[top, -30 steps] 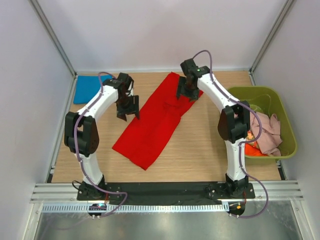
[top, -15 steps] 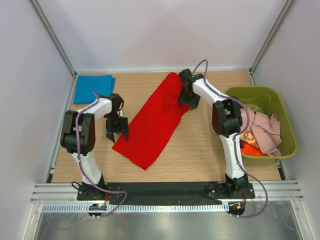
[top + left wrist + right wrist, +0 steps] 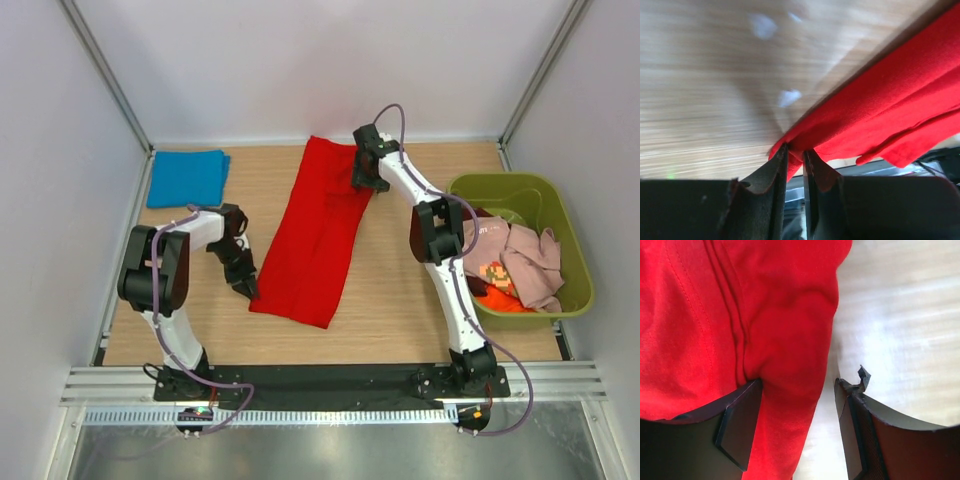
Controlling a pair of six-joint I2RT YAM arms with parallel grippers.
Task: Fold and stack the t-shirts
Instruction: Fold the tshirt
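"T-shirts — how many do you count?"

"Five. One bright red cloth t-shirt (image 3: 320, 235) lies as a long folded strip mid-table. One blue cloth t-shirt (image 3: 187, 178) sits folded flat at the far left corner. Three are bunched in the single olive-green plastic bin (image 3: 500, 188) on the right: a pale pink t-shirt (image 3: 535, 262), an orange t-shirt (image 3: 505, 303) and a pixel-character-print t-shirt (image 3: 490, 270)."

"And the two grippers?"

"The left gripper (image 3: 795, 150) is clamped on the red one's near left corner, cloth pinched between its fingertips. The right gripper (image 3: 797, 405) stands spread wide at the strip's far right edge — one finger over the cloth, the other over the bare wooden table (image 3: 400, 290), gripping nothing."
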